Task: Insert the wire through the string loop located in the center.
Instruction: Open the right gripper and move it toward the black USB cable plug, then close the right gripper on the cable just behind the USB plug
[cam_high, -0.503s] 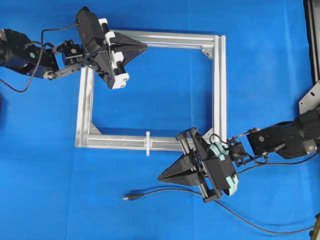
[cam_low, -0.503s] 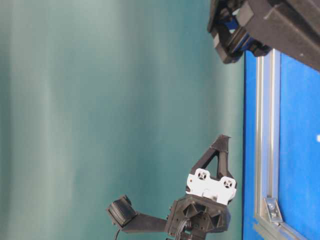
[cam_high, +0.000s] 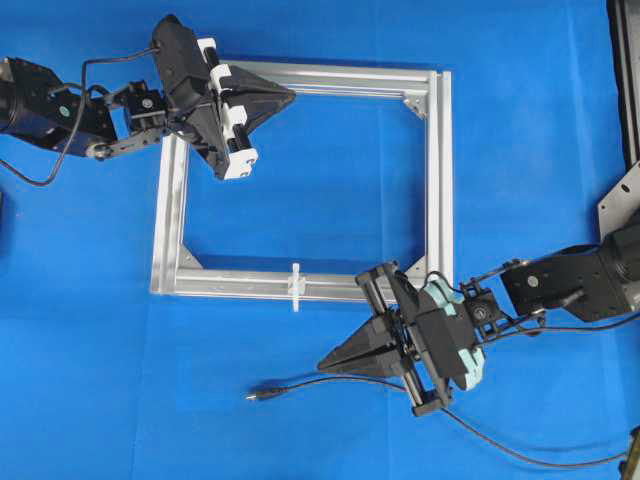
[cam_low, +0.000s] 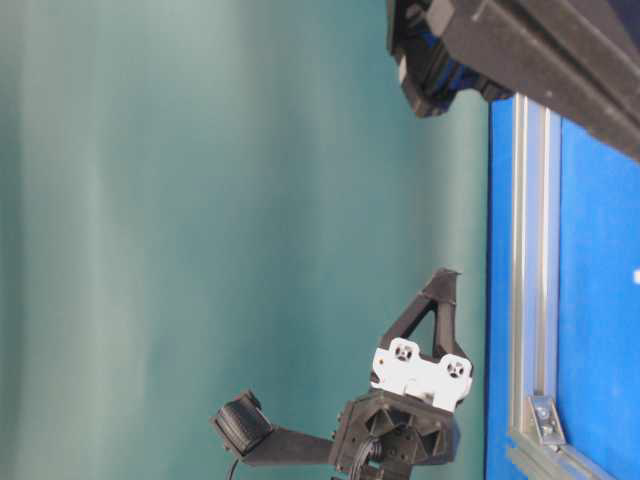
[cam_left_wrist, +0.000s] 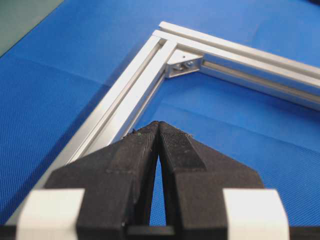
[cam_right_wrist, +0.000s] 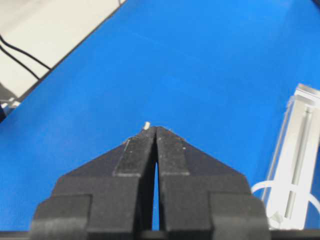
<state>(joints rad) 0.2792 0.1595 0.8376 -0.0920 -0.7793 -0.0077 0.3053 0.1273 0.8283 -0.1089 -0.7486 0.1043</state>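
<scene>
Blue cloth: covers the tabletop (cam_high: 90, 380) under everything in the overhead view.
Frame: a silver aluminium frame (cam_high: 440, 180) lies flat on the cloth, roughly square, with small brackets in its corners.
String loop: the white string loop (cam_high: 296, 287) sits on the frame's near rail, about mid-length, its short ends sticking out across the rail.
Wire: the black wire (cam_high: 330, 380) lies on the cloth outside the frame, below the near rail; its plug tip points left and the rest trails off toward the lower right edge.
Left hand: the left hand (cam_high: 290, 96) hovers over the frame's far left corner, clenched, nothing between its tips.
Right hand: the right hand (cam_high: 325, 366) hangs just above the wire, right of the plug tip, clenched and empty; the wrist view shows its tips pressed together.
</scene>
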